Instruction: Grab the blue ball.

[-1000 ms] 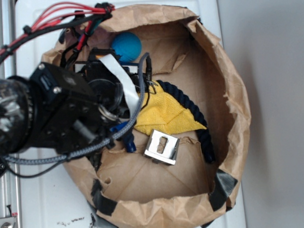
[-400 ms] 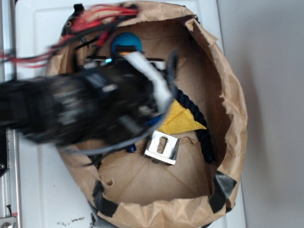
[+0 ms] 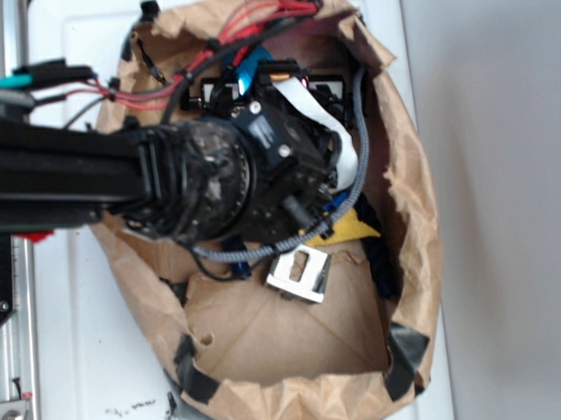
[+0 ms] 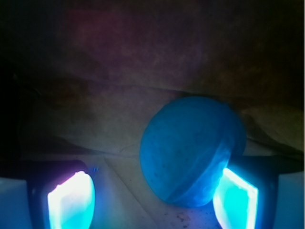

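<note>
The jaws stand apart in the wrist view, their two flat pads glowing pale cyan at the bottom corners, one pad (image 4: 71,200) rounded at its top, the other (image 4: 236,198) a slanted slab. The gripper (image 4: 153,200) is not closed on anything. The ball (image 4: 193,150), a matte teal-blue sphere with a fine speckled skin and a faint curved seam, sits between the pads, much closer to the right-hand one in this view and seeming to touch or overlap its upper edge. Behind the ball rises a dim, creased wall of brown paper.

From the exterior view, the black arm (image 3: 215,180), glossy and hung with red wires and a braided grey cable, reaches into a crumpled brown paper bag (image 3: 405,215) patched with black tape, lying on a white counter (image 3: 92,364). The arm hides most of the ball here. Below the arm, inside the bag, lie a shiny folded metal bracket (image 3: 301,276), a corner of yellow cloth (image 3: 359,224) and part of a dark rope (image 3: 382,266).
</note>
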